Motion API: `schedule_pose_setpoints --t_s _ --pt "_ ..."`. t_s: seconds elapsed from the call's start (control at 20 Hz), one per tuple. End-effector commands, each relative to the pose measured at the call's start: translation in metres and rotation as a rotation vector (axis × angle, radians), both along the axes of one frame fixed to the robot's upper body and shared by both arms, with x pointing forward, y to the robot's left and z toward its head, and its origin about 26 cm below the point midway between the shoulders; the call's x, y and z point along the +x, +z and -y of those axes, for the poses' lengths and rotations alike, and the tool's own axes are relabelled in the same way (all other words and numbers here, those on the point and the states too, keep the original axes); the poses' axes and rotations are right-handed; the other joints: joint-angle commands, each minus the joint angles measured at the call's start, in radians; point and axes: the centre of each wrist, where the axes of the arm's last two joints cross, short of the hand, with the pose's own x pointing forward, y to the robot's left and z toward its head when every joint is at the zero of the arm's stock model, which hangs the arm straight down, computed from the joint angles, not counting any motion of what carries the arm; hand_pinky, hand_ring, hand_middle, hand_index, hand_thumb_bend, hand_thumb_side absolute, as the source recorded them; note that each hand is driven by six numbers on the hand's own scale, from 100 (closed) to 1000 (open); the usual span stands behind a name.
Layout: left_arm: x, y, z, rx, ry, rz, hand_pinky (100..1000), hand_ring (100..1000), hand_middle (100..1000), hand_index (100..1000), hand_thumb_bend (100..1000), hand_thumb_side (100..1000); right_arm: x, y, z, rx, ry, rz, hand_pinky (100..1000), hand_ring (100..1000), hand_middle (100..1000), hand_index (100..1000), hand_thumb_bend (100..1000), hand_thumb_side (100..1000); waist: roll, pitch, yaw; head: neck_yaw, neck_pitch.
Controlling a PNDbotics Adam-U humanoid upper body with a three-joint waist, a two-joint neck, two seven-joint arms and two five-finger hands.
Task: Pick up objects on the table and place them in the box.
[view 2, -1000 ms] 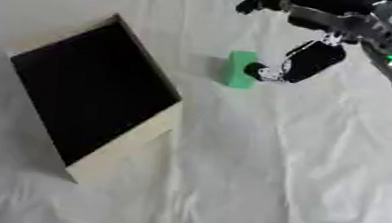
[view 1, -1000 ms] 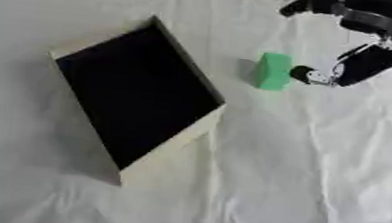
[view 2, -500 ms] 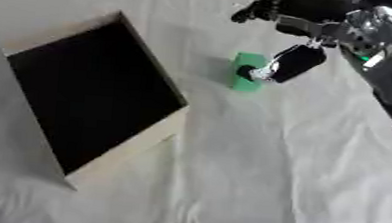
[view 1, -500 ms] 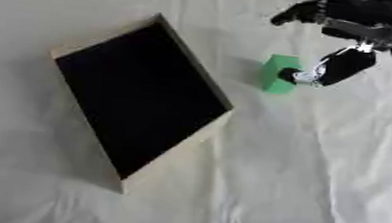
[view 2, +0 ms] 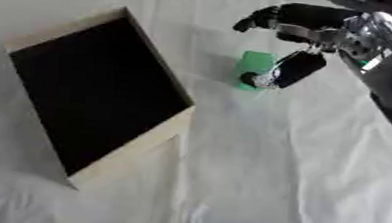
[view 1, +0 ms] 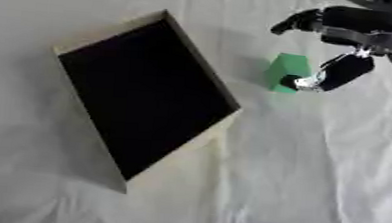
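A small green block (view 1: 287, 72), matte and flat-faced with squared corners, stands on a white cloth-covered table (view 1: 316, 183) just to the right of a shallow box (view 1: 144, 92) with pale tan walls and a dark, black interior. The box is roughly square and lies askew, one corner toward the top of the view; its near wall shows as a broad pale strip. The cloth is soft and lightly creased, with folds gathering toward the lower edge. The block is about as tall as it is wide, and it sits apart from the box's right wall with a narrow band of bare cloth between them. The robot's right hand (view 2: 304, 29), black with silver joints, comes in from the upper right corner and hangs over the block: one finger (view 1: 296, 22) stretches out above and to the left of it, while the thumb (view 2: 289, 71) reaches down over the block's right side with its tip in front of the lower middle. The fingers are spread wide and are not closed around the block. Broad open cloth lies below and to the right of the block, and more at the left of the box. The left hand does not show in either view.
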Motion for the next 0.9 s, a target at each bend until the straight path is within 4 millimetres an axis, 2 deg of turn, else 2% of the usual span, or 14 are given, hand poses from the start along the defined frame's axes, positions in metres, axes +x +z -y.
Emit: schedule_pose_setpoints --t_s 0.05,0.55,0.9 --pt "-0.003 0.009 -0.001 0.035 -0.002 0.028 608 729 715 794 100 657 0.0 0.009 0.011 -0.034 -0.045 0.028 884 941 889 981 407 542 0.007 -0.017 0.002 0.0 -0.015" --pt "-0.003 0.009 -0.001 0.036 -0.001 0.027 607 723 711 792 100 662 0.011 -0.003 0.028 -0.049 -0.129 0.004 883 945 894 985 440 520 0.007 -0.009 0.005 -0.004 -0.025" --pt "-0.003 0.009 -0.001 0.037 -0.002 0.025 605 720 709 791 100 665 0.014 -0.006 0.03 -0.043 -0.145 -0.016 876 939 881 973 419 525 0.007 -0.005 0.005 -0.005 -0.028"
